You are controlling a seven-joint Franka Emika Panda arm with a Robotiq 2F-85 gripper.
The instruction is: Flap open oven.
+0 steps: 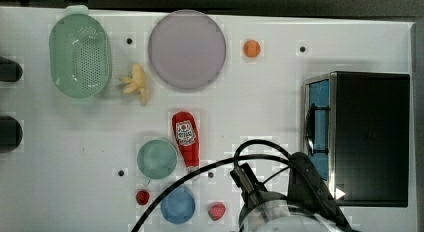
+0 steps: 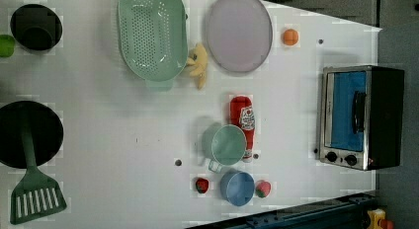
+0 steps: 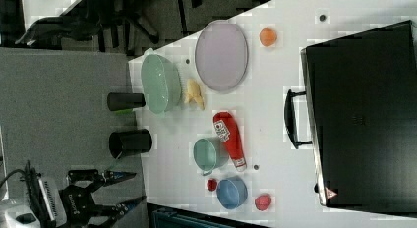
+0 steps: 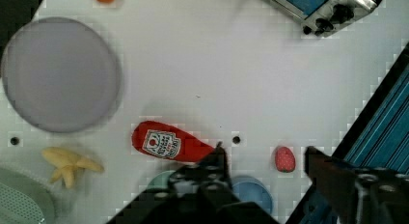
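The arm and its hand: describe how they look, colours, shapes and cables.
In the top view the arm is black-jointed with a pale, glossy rounded segment, and black cables loop across it. The hand is black, with two slim fingers tapering to points. In the wrist view the fingers look blocky and dark.

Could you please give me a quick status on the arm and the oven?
Tool open, holding nothing, above the table, clear of the oven. Oven door shut, handle untouched. Ketchup bottle lies near, not blocking the door.
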